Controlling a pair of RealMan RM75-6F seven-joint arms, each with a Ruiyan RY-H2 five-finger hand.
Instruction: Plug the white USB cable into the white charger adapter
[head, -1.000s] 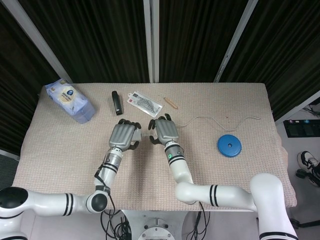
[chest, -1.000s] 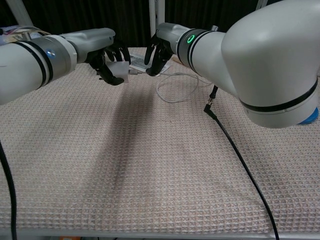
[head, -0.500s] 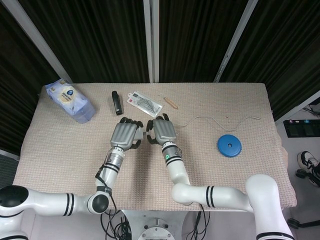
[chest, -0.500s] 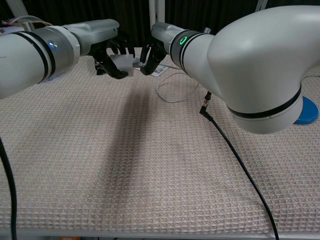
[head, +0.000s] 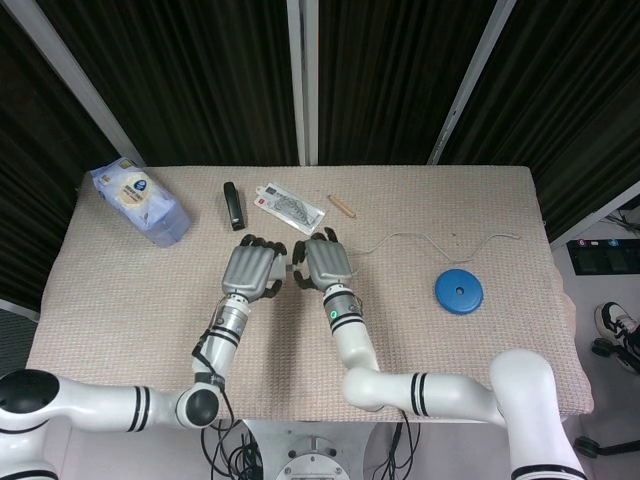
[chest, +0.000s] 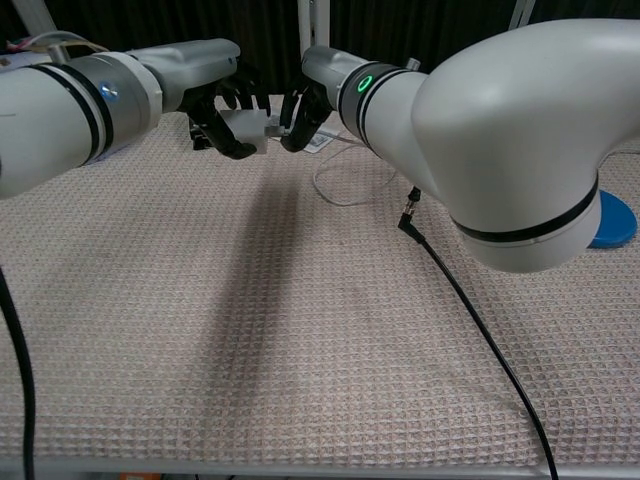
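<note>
Open cloth (head: 480, 340) before packet (head: 290, 208).

Beige woven table (head: 120, 300), blue pouch (head: 140, 202), blue disc (head: 459, 291), black stapler (head: 233, 205)

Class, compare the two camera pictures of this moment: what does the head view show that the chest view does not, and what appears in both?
Only the head view shows the blue-and-white packet at the table's far left, the black stapler-like object and the small wooden stick.

Only the chest view shows a black cable trailing across the near cloth.

Both show the white charger adapter gripped in the left hand, the right hand, close to the left hand, the white USB cable and the blue disc.
</note>
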